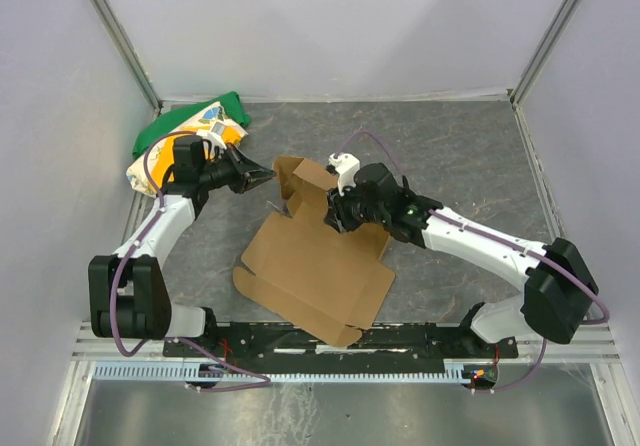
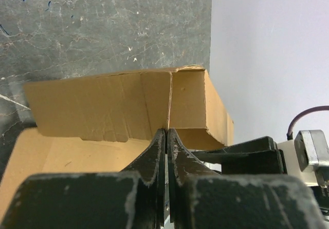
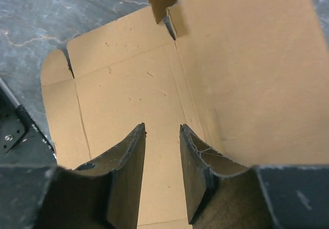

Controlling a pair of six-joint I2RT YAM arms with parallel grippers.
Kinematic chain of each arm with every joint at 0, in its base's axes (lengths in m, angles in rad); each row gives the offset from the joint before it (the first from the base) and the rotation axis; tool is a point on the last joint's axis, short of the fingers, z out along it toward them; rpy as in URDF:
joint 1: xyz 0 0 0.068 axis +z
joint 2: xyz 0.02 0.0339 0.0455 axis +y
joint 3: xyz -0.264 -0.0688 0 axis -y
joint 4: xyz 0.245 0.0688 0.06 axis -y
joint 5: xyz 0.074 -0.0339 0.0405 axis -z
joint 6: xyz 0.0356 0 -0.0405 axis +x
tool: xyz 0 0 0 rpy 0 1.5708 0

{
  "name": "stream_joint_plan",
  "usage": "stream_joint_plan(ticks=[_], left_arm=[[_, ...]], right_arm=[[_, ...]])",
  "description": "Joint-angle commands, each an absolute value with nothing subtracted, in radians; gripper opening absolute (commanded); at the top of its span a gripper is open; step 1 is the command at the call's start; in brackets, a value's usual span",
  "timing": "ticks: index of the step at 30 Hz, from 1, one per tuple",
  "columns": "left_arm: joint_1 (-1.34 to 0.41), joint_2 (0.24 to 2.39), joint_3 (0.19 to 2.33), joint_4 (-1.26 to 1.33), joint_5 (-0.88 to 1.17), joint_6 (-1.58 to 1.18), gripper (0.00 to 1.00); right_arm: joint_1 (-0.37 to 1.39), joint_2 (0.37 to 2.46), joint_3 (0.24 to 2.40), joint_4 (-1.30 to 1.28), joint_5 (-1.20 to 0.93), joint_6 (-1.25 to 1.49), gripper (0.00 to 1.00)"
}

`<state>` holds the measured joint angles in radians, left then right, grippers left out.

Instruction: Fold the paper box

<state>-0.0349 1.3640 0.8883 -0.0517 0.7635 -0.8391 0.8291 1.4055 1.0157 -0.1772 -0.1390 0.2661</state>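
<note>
The paper box point(image 1: 310, 266) is a brown cardboard sheet lying mostly flat in the middle of the table, with its far flap point(image 1: 300, 178) folded upright. My left gripper point(image 1: 268, 178) is shut, and its tips point(image 2: 166, 131) pinch the edge of that raised flap point(image 2: 118, 103) between them. My right gripper point(image 1: 335, 218) hovers over the sheet just right of the flap. Its fingers point(image 3: 162, 129) stand apart with only the flat panel point(image 3: 128, 80) below them, and a raised panel point(image 3: 247, 64) is close on their right.
A green, yellow and white cloth bundle point(image 1: 190, 126) lies at the back left beside the left arm. Grey-white walls close the table on three sides. A black rail point(image 1: 330, 341) runs along the near edge under the box's front corner.
</note>
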Motion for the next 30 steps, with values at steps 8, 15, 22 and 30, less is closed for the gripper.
stream_joint_plan(ticks=[8,15,22,30], left_arm=[[-0.037,1.368,0.883,0.043,0.825,-0.868,0.03],[-0.037,1.366,0.861,0.099,0.832,-0.89,0.03],[-0.037,1.363,0.853,0.055,0.838,-0.855,0.03],[-0.037,1.348,0.882,-0.028,0.838,-0.828,0.03]], right_arm=[[0.952,1.519,1.152,-0.079,-0.132,0.244,0.36],[1.102,1.741,1.158,0.057,-0.049,0.236,0.36],[1.129,1.96,1.298,0.107,0.026,0.189,0.36],[1.131,2.062,1.285,0.321,0.091,0.126,0.38]])
